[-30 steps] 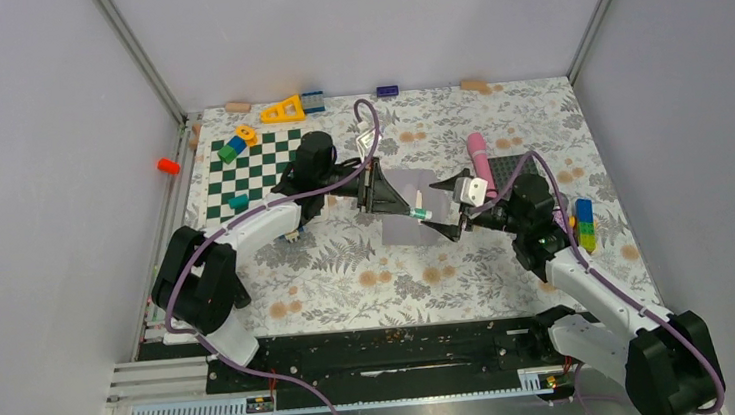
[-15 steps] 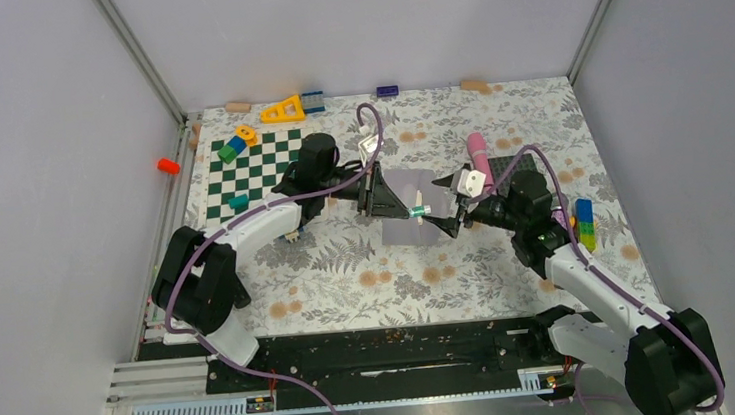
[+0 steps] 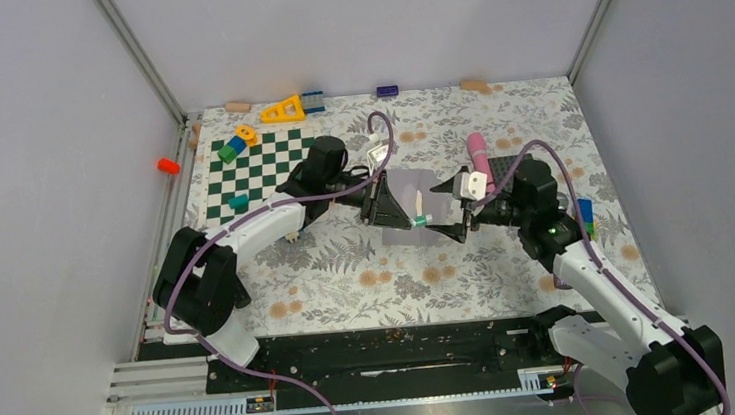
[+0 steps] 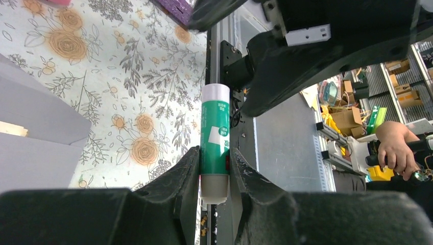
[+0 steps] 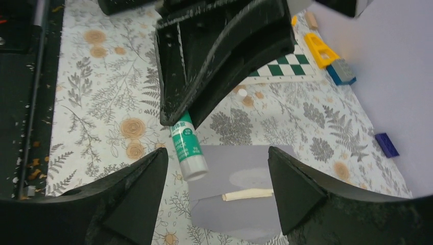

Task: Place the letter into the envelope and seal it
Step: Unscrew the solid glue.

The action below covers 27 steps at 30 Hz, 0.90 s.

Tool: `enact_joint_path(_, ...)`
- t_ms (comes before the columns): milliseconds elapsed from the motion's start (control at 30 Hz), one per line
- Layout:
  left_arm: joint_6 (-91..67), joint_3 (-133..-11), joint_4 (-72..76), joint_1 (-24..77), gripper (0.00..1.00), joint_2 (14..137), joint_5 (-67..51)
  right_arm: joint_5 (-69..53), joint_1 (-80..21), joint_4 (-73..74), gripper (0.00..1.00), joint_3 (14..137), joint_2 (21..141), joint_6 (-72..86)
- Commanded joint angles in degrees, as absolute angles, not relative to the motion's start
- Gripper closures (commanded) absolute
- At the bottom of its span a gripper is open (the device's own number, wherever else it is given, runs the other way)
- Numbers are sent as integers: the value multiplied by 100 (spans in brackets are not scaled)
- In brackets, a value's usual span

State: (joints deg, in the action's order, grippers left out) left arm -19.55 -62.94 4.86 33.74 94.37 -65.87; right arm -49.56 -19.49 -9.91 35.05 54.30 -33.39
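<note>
Envelope (image 3: 409, 182) lies flat on the flower-patterned counter (image 3: 370, 278), midway between the two arms. A thin cream strip (image 5: 247, 195) peeks out where its flap meets its body. The left gripper (image 4: 214, 153) is clenched on a green and white glue stick (image 4: 214, 122), holding it over the envelope's near half, pale end pointing toward the other arm. That end does not touch the paper. The right gripper (image 5: 217, 153) is released, its jaws spread wide over the envelope's right side, facing the glue stick without touching it. A checkered mat (image 3: 250, 173) lies left of the envelope.
</note>
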Motion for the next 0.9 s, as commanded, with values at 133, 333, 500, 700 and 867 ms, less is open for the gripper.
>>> enact_joint_path(133, -1424, -6584, 193, 3401, 100, 9125, -6799, -6457, -1595, -69, 30, 4198, 5438, -3422)
enact_joint_path(333, -1574, -6508, 420, 3401, 100, 9043, -6999, -7526, -1486, -70, 38, 4281, 5876, -2841)
enact_joint_path(500, -1749, -6391, 747, 3401, 100, 8970, -7119, -7584, -1447, -79, 40, 4255, 6076, -2845)
enact_joint_path(700, -1775, -6371, 799, 3419, 100, 8977, -7172, -7594, -1408, -506, 48, 4226, 6136, -2411)
enact_joint_path(867, -1775, -6341, 842, 3433, 100, 8948, -7190, -7673, -1337, -963, 61, 4167, 6229, -1945)
